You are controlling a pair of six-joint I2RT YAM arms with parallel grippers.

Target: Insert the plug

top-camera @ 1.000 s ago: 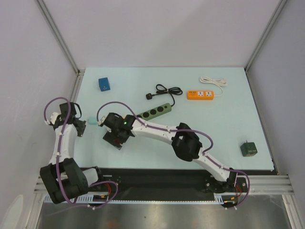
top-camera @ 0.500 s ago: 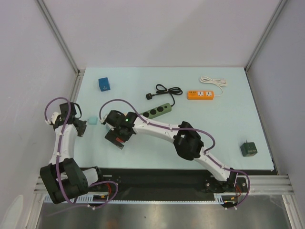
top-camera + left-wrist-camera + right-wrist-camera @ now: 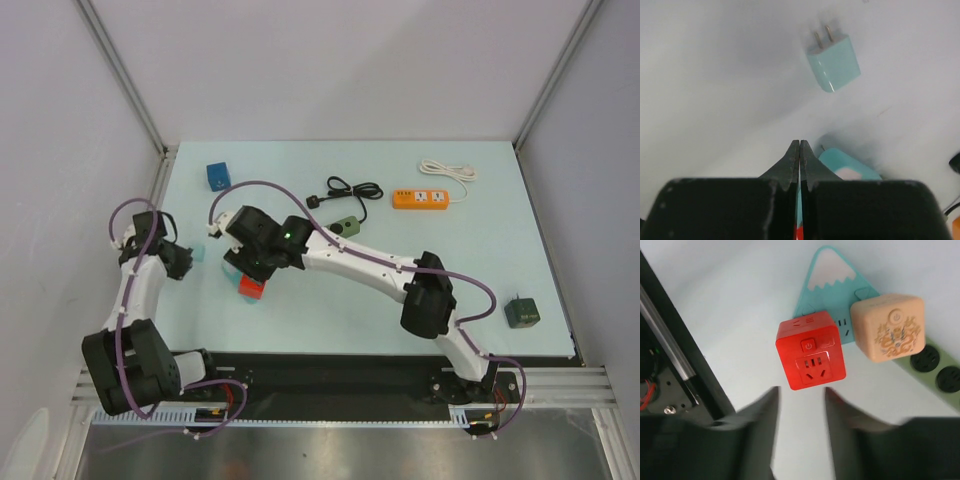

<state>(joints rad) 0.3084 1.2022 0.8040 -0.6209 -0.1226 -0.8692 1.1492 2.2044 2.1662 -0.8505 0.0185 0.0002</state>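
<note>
Plug [image 3: 834,62]: a pale teal two-pin adapter, lying flat on the desk [image 3: 470,250] near its left edge, pins pointing away from my left claw [image 3: 799,146]. That claw is clenched, fingers pressed together on nothing, tips short of the plug and apart from it. My right claw [image 3: 801,399] is released, jaws apart, nothing between them. A red socket cube [image 3: 810,350] lies just beyond its tips, overlapping the base of a teal mountain-shaped socket board [image 3: 832,270]. A peach socket cube [image 3: 888,326] sits just beside the red one, at the end of a green power strip [image 3: 935,365].
</note>
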